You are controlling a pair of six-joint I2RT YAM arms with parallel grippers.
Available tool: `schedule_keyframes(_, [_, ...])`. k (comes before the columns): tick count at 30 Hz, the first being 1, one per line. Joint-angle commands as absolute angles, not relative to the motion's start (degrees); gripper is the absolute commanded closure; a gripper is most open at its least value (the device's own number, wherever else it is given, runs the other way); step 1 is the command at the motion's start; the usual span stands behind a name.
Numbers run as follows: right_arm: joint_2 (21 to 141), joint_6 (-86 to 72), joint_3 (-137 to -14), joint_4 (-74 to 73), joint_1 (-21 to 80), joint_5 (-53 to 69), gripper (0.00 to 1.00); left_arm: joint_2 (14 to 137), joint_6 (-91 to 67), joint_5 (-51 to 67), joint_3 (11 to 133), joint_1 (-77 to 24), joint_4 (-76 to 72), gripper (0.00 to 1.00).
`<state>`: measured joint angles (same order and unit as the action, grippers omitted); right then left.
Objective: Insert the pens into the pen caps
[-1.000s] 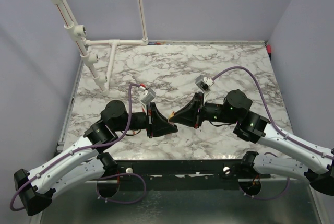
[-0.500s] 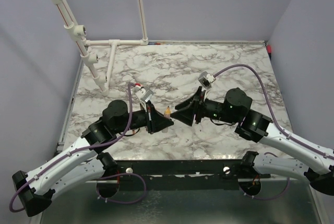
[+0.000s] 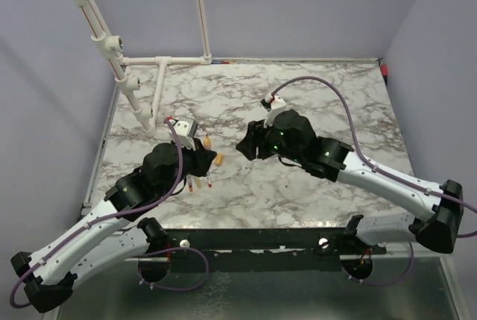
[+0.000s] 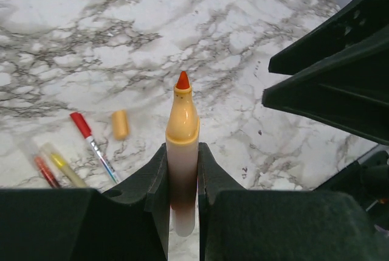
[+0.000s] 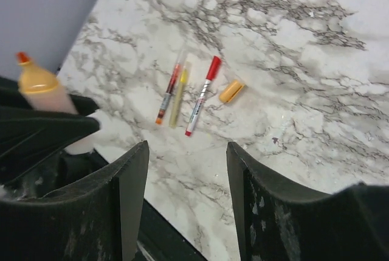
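left tool: clenched on orange-tipped pen, tip protruding beyond fingers | right tool: released, empty | table: three loose pens beside orange cap

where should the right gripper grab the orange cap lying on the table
I'd take the orange cap across its middle, coming straight down with the right gripper, fingers closing on its long rounded sides. It lies flat on the marble, short and stubby, so its ends offer little hold. The red-capped pen lies close beside it, so descend carefully.

Left pincer holding pen, cap nearby
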<state>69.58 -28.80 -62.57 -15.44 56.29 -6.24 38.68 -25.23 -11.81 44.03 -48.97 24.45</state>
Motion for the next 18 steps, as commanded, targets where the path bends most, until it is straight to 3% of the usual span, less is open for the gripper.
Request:
schedule_keyframes(1, [78.02, -31.48, -68.32, -22.83, 56.34, -12.63, 0.42, 35.09, -24.12, -22.35, 42.46, -49.04, 27.25, 1.0])
schedule_keyframes(18, [107.03, -40.51, -84.33, -26.31, 56.4, -10.75, 0.42, 31.34, -24.05, -25.45, 40.34, -48.96, 27.25, 1.0])
